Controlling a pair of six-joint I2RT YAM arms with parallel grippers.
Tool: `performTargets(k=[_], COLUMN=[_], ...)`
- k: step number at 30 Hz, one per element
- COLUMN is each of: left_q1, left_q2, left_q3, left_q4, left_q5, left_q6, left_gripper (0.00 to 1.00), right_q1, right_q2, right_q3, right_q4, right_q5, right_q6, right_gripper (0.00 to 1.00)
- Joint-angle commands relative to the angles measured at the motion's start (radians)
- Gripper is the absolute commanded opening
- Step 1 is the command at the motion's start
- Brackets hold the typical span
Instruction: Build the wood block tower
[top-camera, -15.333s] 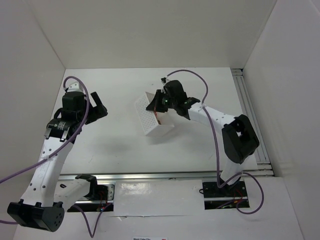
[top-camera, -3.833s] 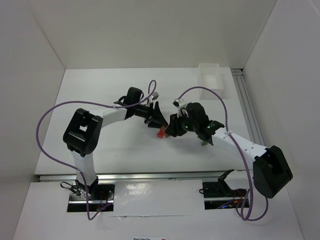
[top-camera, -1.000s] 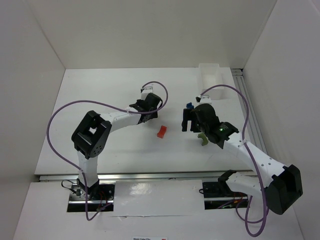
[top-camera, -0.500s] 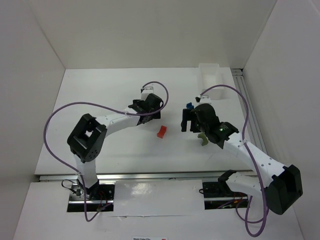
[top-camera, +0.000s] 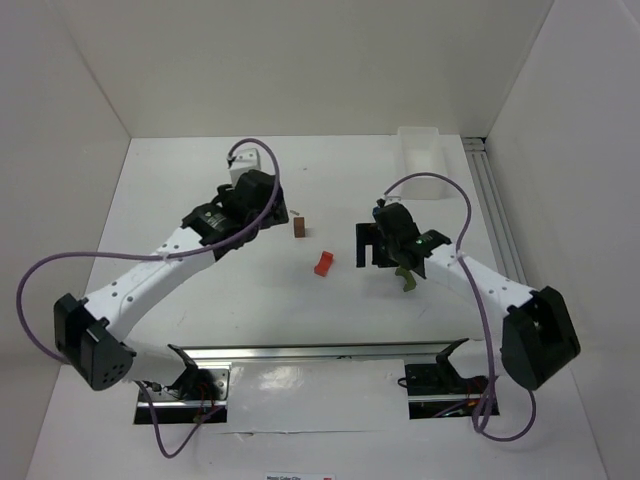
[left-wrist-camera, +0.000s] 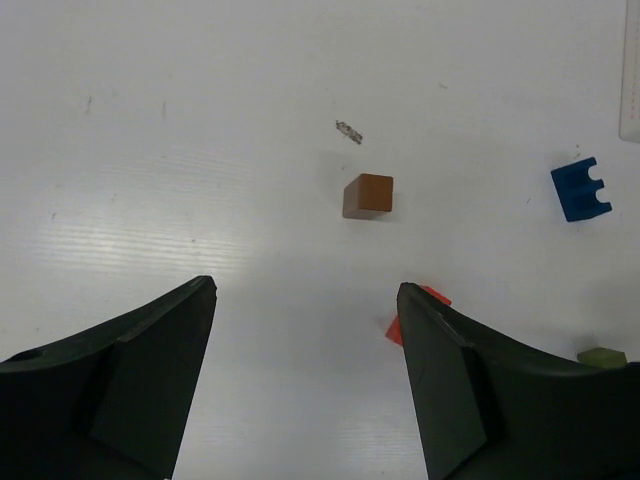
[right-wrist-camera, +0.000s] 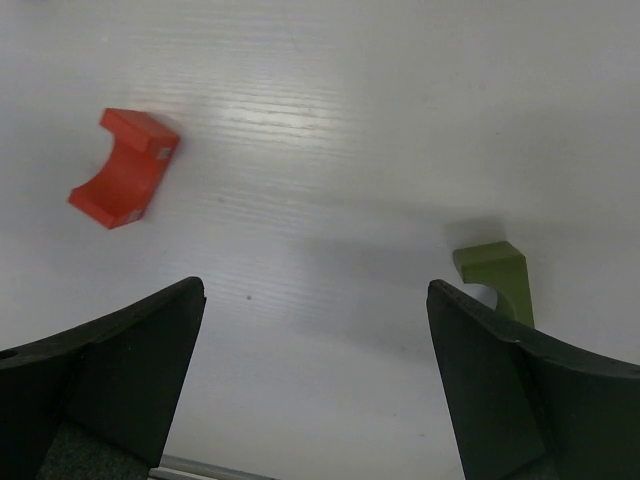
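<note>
No tower stands in view; the wood blocks lie apart on the white table. The brown block (top-camera: 299, 228) (left-wrist-camera: 368, 195) sits just ahead of my left gripper (top-camera: 272, 212) (left-wrist-camera: 305, 290), which is open and empty. The notched red block (top-camera: 324, 263) (right-wrist-camera: 123, 167) lies in the middle, partly behind my left gripper's right finger (left-wrist-camera: 450, 380). The green block (top-camera: 405, 278) (right-wrist-camera: 493, 275) rests beside my right gripper (top-camera: 382, 255) (right-wrist-camera: 315, 290), open over bare table between red and green. The blue notched block (left-wrist-camera: 581, 189) shows clearly only in the left wrist view.
A white rectangular bin (top-camera: 425, 150) stands at the far right corner, its edge also in the left wrist view. A tiny scrap (left-wrist-camera: 349, 131) lies just beyond the brown block. White walls enclose the table on three sides.
My left gripper has opened and drawn back to the left, leaving the brown block standing free on the table. My right gripper has shifted slightly and stays open.
</note>
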Motion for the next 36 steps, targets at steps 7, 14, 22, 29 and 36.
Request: performTargets(k=[7, 14, 22, 29, 36], left_q1=[0.198, 0.229, 0.229, 0.229, 0.229], left_q2=[-0.19, -0.287, -0.297, -0.297, -0.308], left_q3=[-0.082, -0.128, -0.157, -0.167, -0.167], left_q4=[-0.162, -0.171, -0.162, -0.143, -0.143], left_q5=[0.15, 0.191, 0.236, 0.246, 0.279], left_q6=[0.004, 0.036, 0.047, 0.047, 0.065], left_gripper=[0.85, 0.85, 0.85, 0.85, 0.85], right_q1=[0.026, 0.064, 0.1, 0.091, 0.081], right_q2=[0.138, 0.262, 0.352, 0.384, 0.543], right_q3=[0.14, 0.24, 0.25, 0.239, 0.348], right_q4=[0.031, 0.055, 0.143, 0.254, 0.266], right_q5=[-0.097, -0.33, -0.31, -0.382, -0.45], right_q6=[-0.059, -0.363, -0.498, -0.541, -0.529], right_gripper=[0.97, 1.0, 1.0, 1.0, 1.0])
